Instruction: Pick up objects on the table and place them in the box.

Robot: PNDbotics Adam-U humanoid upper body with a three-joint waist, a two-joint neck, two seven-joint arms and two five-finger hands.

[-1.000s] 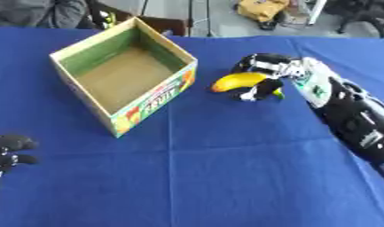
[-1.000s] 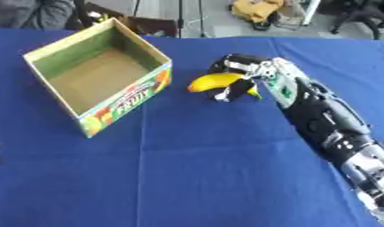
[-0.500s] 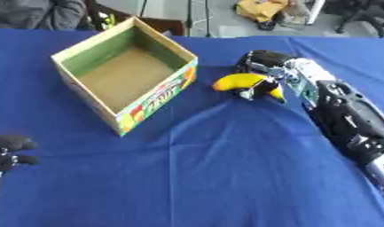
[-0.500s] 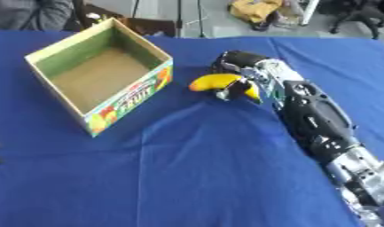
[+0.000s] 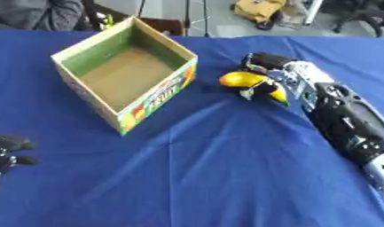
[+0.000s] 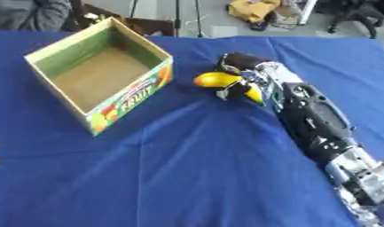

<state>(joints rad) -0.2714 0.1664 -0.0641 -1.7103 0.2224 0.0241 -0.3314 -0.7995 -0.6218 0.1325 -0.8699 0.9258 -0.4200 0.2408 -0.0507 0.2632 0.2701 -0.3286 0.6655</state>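
A yellow banana [image 5: 249,81] lies just right of the open cardboard fruit box [image 5: 158,91], with my right hand [image 5: 266,70] curled round it from above and behind. Its lower tip [image 6: 255,95] sticks out past the fingers. The box stands at the upper left on the blue cloth, and its brown bottom shows nothing inside. My left hand [image 5: 8,150] hovers at the left edge, low down, with its fingers spread and nothing in them.
The blue tablecloth [image 5: 210,177] covers the whole table. My right forearm [image 5: 346,126] runs from the lower right up to the banana. Beyond the far edge lie a floor, stands and a yellow bag [image 5: 260,9].
My right hand has closed further round the banana. The left hand has stayed put.
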